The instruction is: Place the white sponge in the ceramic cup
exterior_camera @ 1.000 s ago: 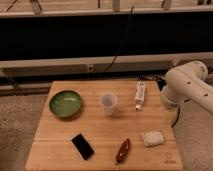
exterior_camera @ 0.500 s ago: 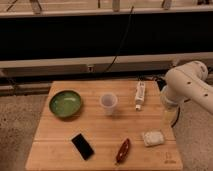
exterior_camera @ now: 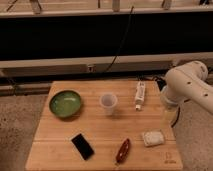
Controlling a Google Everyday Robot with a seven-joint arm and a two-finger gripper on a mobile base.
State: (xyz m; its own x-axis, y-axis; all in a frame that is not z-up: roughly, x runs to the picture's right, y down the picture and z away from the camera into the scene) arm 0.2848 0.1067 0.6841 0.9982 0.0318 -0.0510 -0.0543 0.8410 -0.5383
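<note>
Nothing has moved since the earlier frames as far as I can see: arm parked, table layout identical.

My gripper (exterior_camera: 173, 113) hangs off the right edge of the wooden table (exterior_camera: 60, 137), tucked under the big white arm housing. I honestly can't tell whether it's spread or closed, since it's mostly hidden under there. It isn't holding anything that I can see.

The bit that matters is that the white sponge (exterior_camera: 153, 137) lies flat on the table at roughly 7 o'clock from my gripper, near it but not touching, close to the front right corner. It's a soft-looking, off-white pad with rounded corners. It's a bit wider than it is deep, so its long axis runs about 3 to 9 o'clock. My guess is I'd want to pinch it across the short way.

The ceramic cup (exterior_camera: 108, 102) is upright mid-table, at about 10 o'clock from the sponge and well apart from it. It's pale and smooth, tapered, and wider at the rim.

Other stuff on the table:
- a glossy green bowl (exterior_camera: 65, 103) at 9 o'clock of the cup
- a white tube (exterior_camera: 140, 95) lying at 3 o'clock of the cup, pointing 12 to 6
- a black phone (exterior_camera: 82, 146) near the front
- a reddish-brown oblong thing (exterior_camera: 123, 150) between the phone and the sponge
</note>
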